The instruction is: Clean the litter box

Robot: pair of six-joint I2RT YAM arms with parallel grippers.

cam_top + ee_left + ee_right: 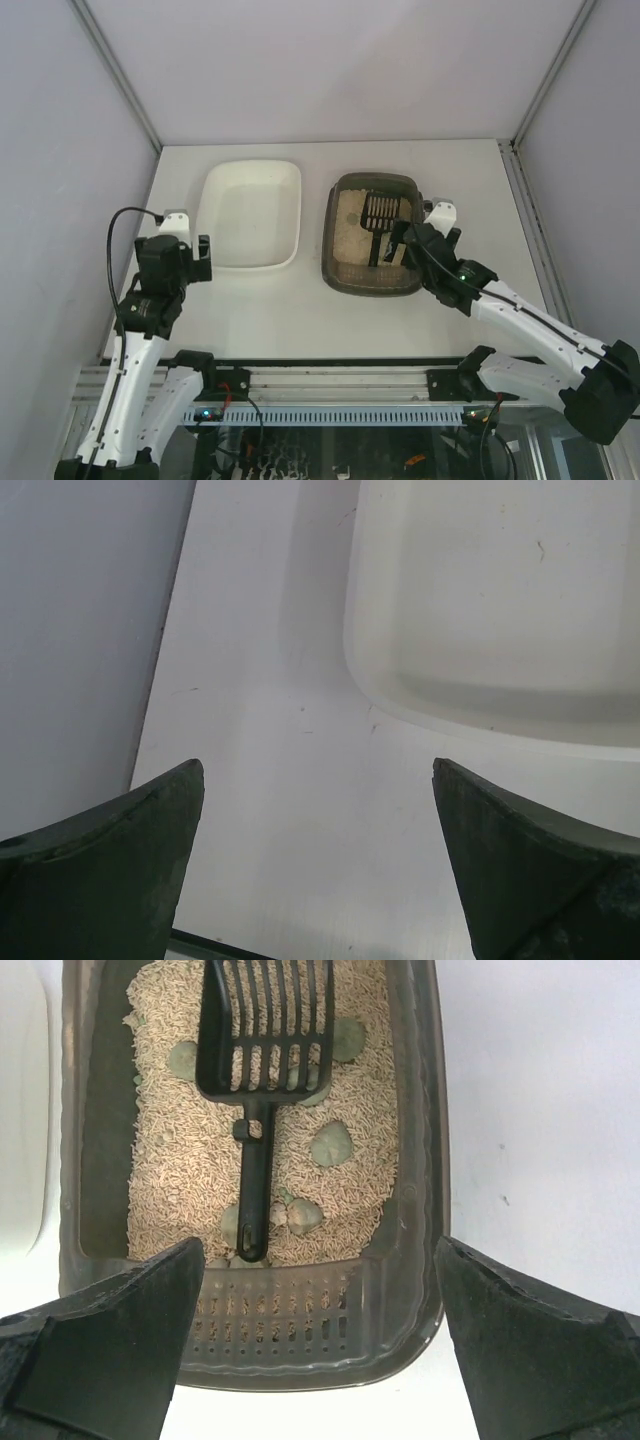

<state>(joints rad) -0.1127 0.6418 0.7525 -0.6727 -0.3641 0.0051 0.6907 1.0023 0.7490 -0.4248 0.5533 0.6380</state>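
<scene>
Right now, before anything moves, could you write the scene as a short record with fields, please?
litter box: dark tray on the table, right of the white tray, holding beige litter
scoop: black, slotted, lying in the litter, handle toward the arms
clumps: several grey-green lumps in the litter, around the scoop
left gripper: open, holding nothing, over the table beside the white tray's corner
right gripper: open, holding nothing, over the near end of the litter box
</scene>
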